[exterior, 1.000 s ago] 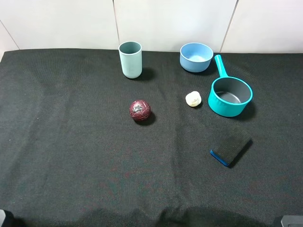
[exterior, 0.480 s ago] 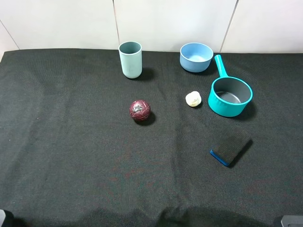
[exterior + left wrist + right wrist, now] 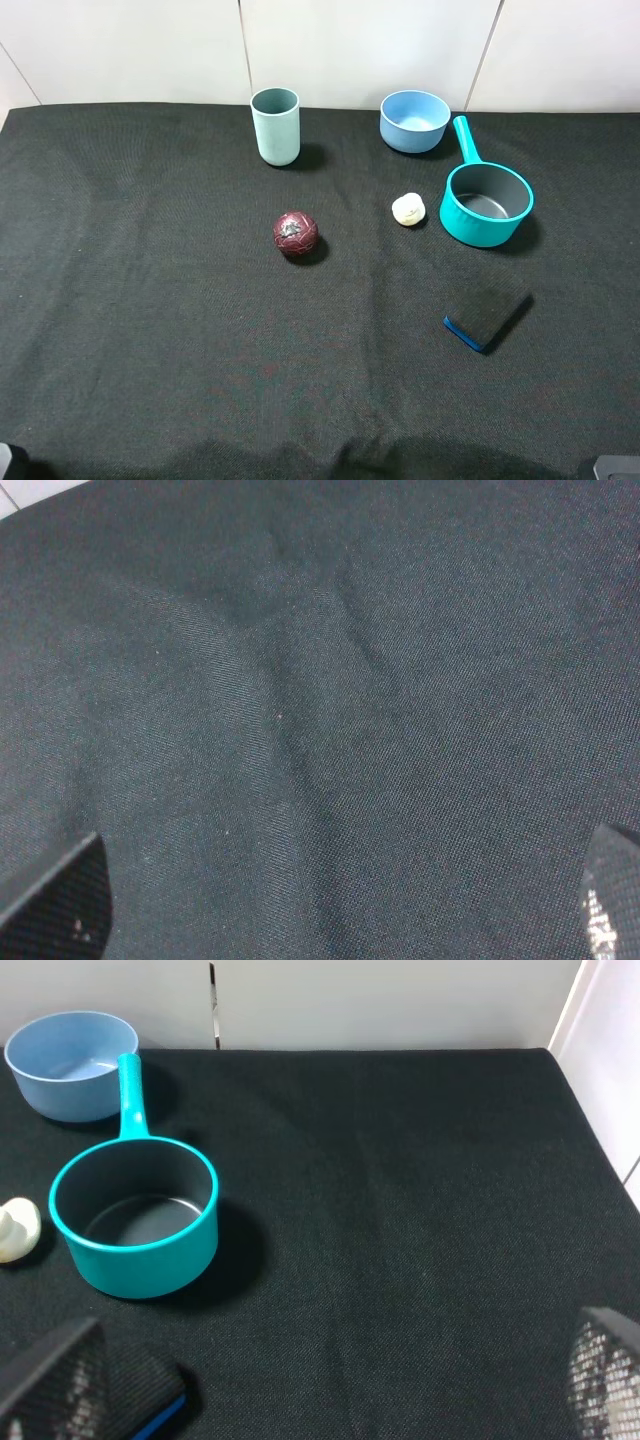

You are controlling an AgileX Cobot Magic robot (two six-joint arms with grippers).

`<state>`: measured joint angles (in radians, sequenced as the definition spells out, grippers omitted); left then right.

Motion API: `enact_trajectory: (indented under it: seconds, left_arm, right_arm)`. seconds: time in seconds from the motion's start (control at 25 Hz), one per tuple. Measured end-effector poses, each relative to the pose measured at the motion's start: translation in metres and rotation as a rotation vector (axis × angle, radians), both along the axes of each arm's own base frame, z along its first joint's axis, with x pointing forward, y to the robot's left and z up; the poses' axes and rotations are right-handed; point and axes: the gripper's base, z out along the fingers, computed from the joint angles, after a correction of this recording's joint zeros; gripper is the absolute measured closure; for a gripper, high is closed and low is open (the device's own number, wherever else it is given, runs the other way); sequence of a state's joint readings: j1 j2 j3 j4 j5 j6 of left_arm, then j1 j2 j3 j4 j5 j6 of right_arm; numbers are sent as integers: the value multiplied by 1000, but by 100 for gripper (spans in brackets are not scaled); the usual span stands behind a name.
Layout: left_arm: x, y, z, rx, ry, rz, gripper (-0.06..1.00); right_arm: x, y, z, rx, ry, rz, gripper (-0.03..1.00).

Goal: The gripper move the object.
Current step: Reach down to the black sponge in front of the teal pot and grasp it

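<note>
The object, a flat sponge block [image 3: 487, 313] with a black top over a blue base, lies on the black cloth in front of the teal saucepan. In the right wrist view the sponge [image 3: 145, 1392] shows partly behind one finger [image 3: 52, 1380]. My right gripper [image 3: 330, 1385] is open and empty, held above the cloth to the right of the sponge and apart from it. My left gripper [image 3: 335, 910] is open and empty over bare cloth, with its fingertips [image 3: 62, 900] wide apart. In the high view only slivers of the arms show at the bottom corners.
A teal saucepan [image 3: 486, 203] stands behind the sponge, with a blue bowl [image 3: 414, 120] beyond it. A small cream lump [image 3: 408, 209] lies left of the pan. A dark red ball [image 3: 296, 232] is mid-table and a pale green cup [image 3: 276, 125] stands at the back.
</note>
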<state>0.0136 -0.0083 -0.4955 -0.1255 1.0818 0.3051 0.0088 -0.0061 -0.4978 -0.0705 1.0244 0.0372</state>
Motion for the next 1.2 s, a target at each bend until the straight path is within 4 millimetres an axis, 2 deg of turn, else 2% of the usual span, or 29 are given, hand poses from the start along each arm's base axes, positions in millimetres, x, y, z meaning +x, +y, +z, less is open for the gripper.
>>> enact_trajectory:
  seconds: [0.12,0.24,0.4,0.72,1.0,1.2]
  left_arm:
    - [2,0,5,-5,8,0,-5]
    - [9,0,19,-3,41,-2,-5]
    - [23,0,38,4,115,-10,-5]
    - [56,-2,60,12,296,-55,-5]
    - [80,-3,75,11,343,-83,-5]
    - [94,-7,76,15,392,-127,-5]
  right_arm:
    - [0,0,0,0,0,0,27]
    - [0,0,0,0,0,0,27]
    - [0,0,0,0,0,0,27]
    - [0,0,0,0,0,0,27]
    - [0,0,0,0,0,0,27]
    - [0,0,0,0,0,0,27]
